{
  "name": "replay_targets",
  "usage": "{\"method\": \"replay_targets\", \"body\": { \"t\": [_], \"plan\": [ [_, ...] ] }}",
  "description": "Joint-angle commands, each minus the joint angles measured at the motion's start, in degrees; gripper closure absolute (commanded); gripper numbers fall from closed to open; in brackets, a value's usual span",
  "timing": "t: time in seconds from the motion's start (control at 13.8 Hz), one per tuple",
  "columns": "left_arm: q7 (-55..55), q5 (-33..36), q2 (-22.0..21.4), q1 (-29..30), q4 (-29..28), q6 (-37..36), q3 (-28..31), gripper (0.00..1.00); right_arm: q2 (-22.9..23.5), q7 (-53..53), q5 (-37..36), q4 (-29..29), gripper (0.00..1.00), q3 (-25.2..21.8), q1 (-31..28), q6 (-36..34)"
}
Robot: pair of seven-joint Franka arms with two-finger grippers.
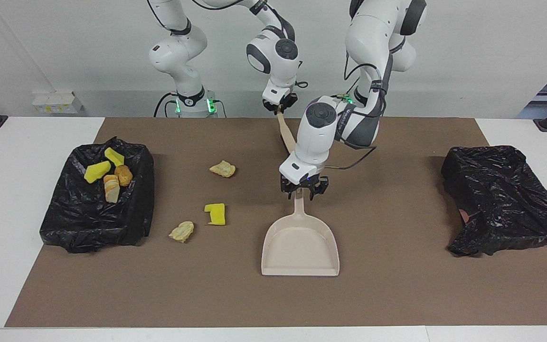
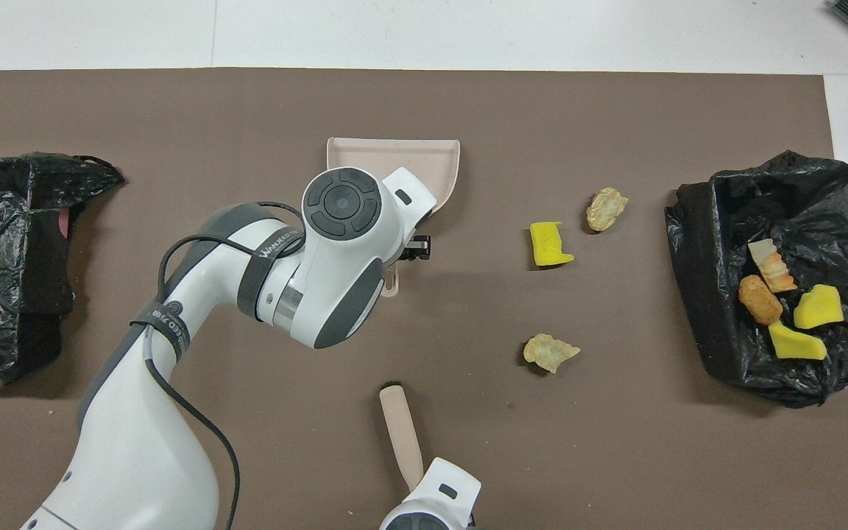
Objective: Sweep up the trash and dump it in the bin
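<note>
The beige dustpan lies flat mid-mat, handle toward the robots. My left gripper is down at the handle's end, straddling it. My right gripper is shut on the top end of the beige brush, which slants down to the mat; its head is hidden by the left arm. Loose trash lies on the mat: a tan lump, a yellow sponge chunk and another tan lump. Several scraps lie in the black-bagged bin at the right arm's end.
A second black-bagged bin stands at the left arm's end of the brown mat. In the overhead view the left arm's wrist covers the dustpan's handle and part of its pan. White table borders the mat.
</note>
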Motion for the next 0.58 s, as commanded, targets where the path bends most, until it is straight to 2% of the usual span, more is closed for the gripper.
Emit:
{"method": "replay_targets", "body": {
  "t": [0.0,0.07,0.14,0.22,0.51],
  "plan": [
    [0.04,-0.41,0.6,-1.22,-0.42,1.22,1.02,0.57,-4.22,4.15,1.22,-0.67,1.0,-0.17,-1.99,-1.38],
    [0.13,-0.41,0.6,-1.57,-0.86,1.83,1.02,0.57,-5.36,5.64,1.22,-0.75,1.0,-0.17,-3.48,-2.09],
    [0.22,-0.06,0.6,-1.57,-0.61,1.14,1.02,0.71,-6.77,7.05,1.22,-0.84,1.0,-0.17,-4.72,-2.97],
    [0.3,0.03,0.6,-1.4,-0.26,0.61,1.1,0.99,-8.0,7.85,1.13,-1.1,1.0,-0.26,-5.95,-4.63],
    [4.76,1.08,-1.06,0.09,-0.08,-3.07,1.89,1.0,-15.37,8.21,-1.58,-3.47,1.0,-0.26,-13.24,-10.62]
  ]
}}
